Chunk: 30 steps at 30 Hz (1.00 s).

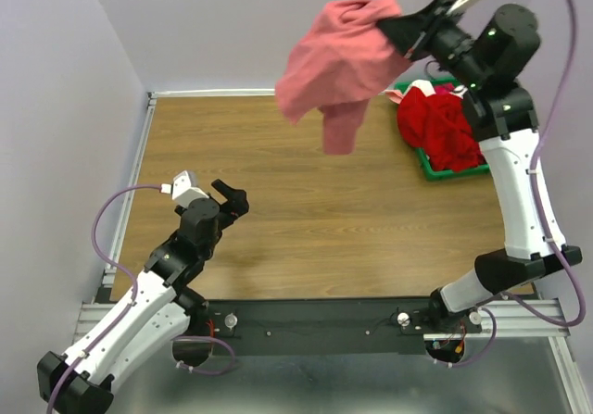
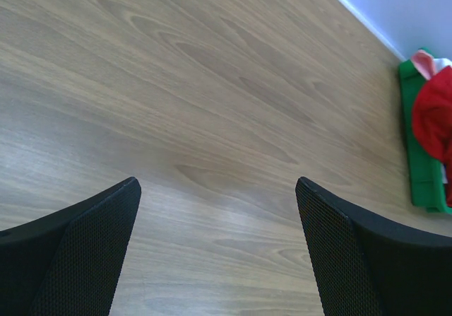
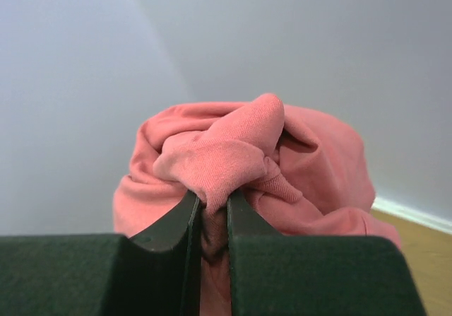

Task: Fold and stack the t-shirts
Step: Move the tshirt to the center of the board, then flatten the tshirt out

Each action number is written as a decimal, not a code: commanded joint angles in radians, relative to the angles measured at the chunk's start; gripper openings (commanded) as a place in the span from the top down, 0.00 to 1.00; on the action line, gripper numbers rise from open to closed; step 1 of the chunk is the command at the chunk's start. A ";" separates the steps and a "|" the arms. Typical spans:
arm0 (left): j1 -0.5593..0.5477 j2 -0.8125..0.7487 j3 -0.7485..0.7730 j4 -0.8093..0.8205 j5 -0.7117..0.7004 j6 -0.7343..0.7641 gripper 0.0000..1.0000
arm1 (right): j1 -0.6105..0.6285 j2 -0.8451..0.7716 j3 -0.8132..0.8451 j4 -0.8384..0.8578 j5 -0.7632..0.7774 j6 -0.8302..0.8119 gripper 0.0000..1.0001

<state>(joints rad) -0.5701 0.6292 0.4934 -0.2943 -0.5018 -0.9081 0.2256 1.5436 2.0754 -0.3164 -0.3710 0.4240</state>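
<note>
Salmon-pink tee bunched, creased, dangling high; right jaws pinch its fold. Left jaws wide apart.

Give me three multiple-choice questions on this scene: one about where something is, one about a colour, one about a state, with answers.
1. Where is the pink t-shirt? A folded in a pile; B hanging in the air from the right hand; C on the floor.
2. What colour is the tray holding the red clothes? A blue; B green; C yellow.
3. How is the left hand? A open and empty; B shut on a shirt; C shut on nothing.
Answers: 1 B, the hand pinches bunched pink fabric high above the table. 2 B, its rim shows green. 3 A, it stands wide apart with nothing between.
</note>
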 commanded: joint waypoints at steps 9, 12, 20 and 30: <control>-0.004 -0.181 -0.024 -0.065 0.060 -0.093 0.01 | 0.176 -0.214 -0.810 0.043 0.169 0.058 0.88; -0.004 -0.235 -0.033 -0.089 0.059 -0.095 0.01 | 0.172 -0.240 -1.057 0.042 0.458 0.087 0.66; -0.004 -0.206 -0.070 -0.052 0.114 -0.106 0.01 | 0.166 -0.428 -1.278 0.019 0.609 0.157 0.00; -0.005 -0.014 -0.082 0.044 0.143 -0.083 0.01 | 0.444 -0.550 -1.417 0.131 0.366 0.168 0.00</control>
<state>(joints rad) -0.5716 0.6170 0.4210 -0.2966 -0.3740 -0.9993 0.4961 0.9169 0.6750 -0.2249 0.0078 0.5888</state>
